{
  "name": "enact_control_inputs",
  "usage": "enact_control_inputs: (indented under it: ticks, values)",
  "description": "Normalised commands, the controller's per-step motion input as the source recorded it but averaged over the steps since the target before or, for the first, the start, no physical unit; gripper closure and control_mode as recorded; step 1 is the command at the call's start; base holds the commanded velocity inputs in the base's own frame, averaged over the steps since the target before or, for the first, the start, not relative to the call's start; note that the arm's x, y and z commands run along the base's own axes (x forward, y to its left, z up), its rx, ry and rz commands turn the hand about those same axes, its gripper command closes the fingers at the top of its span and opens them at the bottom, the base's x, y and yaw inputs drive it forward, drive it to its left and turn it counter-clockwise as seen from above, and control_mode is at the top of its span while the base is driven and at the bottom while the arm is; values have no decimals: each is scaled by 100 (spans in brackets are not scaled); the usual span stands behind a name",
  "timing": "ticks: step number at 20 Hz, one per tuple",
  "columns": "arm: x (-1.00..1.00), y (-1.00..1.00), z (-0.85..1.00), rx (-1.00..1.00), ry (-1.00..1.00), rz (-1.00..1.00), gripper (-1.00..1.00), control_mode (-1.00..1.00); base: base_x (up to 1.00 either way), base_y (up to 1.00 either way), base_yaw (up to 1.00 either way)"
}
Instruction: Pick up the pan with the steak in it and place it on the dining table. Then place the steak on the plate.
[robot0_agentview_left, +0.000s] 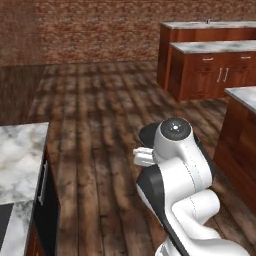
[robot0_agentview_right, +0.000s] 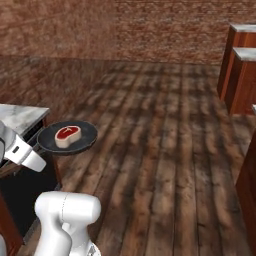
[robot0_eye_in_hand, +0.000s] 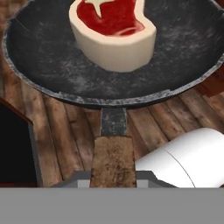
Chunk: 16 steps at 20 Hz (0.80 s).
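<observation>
The tool (robot0_eye_in_hand: 113, 177) is clamped on the wooden handle of the pan (robot0_agentview_right: 67, 138), which extends straight ahead along the tool axis, level above the floor, carrying the steak (robot0_eye_in_hand: 113, 33).

**Even, soft rendered light; coarse textures up close**

Light is flat and moderate, with no glare. Faint dark bands of shade cross the wooden floor (robot0_agentview_left: 100, 100). The brick wall (robot0_agentview_right: 125, 25) looks grainy. In the hand view the pan (robot0_eye_in_hand: 52, 57) shows blotchy, low-resolution texture.
</observation>
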Motion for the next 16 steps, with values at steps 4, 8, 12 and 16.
enact_control_inputs:
  ticks: [4, 8, 12, 16]
  values:
    - [0, 0, 0, 0, 0, 0, 100, 100, 100, -1, -4]
    - [0, 0, 0, 0, 0, 0, 100, 100, 100, 0, -4]
    - [0, 0, 0, 0, 0, 0, 100, 100, 100, 0, -4]
    - [0, 0, 0, 0, 0, 0, 100, 100, 100, 0, -3]
